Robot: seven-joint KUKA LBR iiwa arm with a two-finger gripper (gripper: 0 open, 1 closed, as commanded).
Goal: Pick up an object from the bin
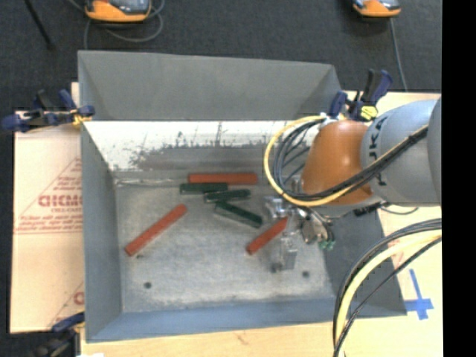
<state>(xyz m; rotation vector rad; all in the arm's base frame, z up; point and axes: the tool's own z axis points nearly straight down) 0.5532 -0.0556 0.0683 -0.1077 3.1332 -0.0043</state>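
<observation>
Grey metal bin (208, 88) seen from above, with the arm (405, 162) entering from the right. Its orange cover (335, 162) and looped cables (279, 162) hang over the right part of the bin. The gripper (285, 253) stands low over the floor near the right wall, toward the front; whether it is open or closed cannot be told. A short red stick (262, 240) lies tilted just to the gripper's left, its upper right end meeting the gripper body; whether it is gripped cannot be told. A dark green stick (239, 214) lies just behind the short red stick. A pair of green sticks (212, 191) lies further back, beside a long red stick (223, 178) near the back wall. A tilted red stick (155, 230) lies well apart, at the left.
</observation>
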